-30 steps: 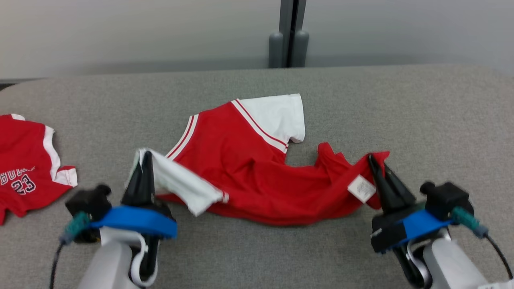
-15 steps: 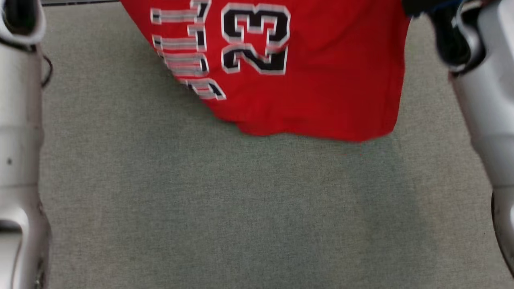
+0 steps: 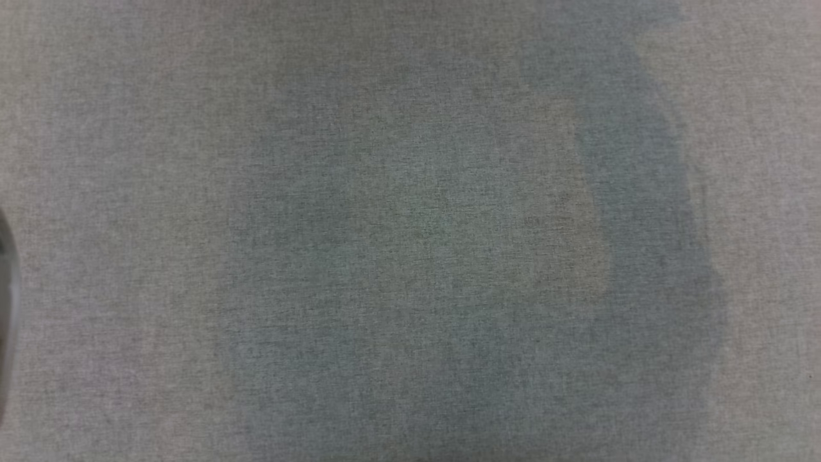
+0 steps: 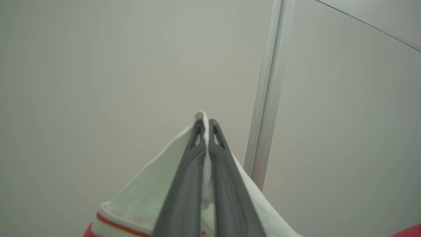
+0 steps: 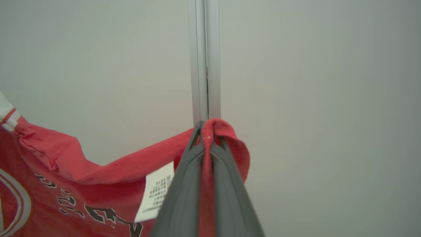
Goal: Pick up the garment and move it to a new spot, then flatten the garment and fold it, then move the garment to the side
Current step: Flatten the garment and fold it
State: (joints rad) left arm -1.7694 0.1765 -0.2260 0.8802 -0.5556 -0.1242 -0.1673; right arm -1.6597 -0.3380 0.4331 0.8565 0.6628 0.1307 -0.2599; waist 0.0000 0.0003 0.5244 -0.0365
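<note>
The garment is a red jersey with white sleeves and black lettering. In the left wrist view its white sleeve is pinched between the dark fingers of my left gripper, which is shut on it. Seen from the right wrist, a red edge of the garment with a white care label hangs from my right gripper, shut on the cloth. Both grippers are raised in front of a pale wall, fingers pointing up. The head view looks straight down at the grey table with soft shadows on it.
Behind the grippers stands a pale wall with an upright metal strip, which is the same upright metal strip seen from the right wrist. A sliver of a pale arm shows at the head view's left edge.
The head camera has tilted down. The garment, lying on the table a second ago, then hung at the top of the head view and now hangs lifted between both grippers.
</note>
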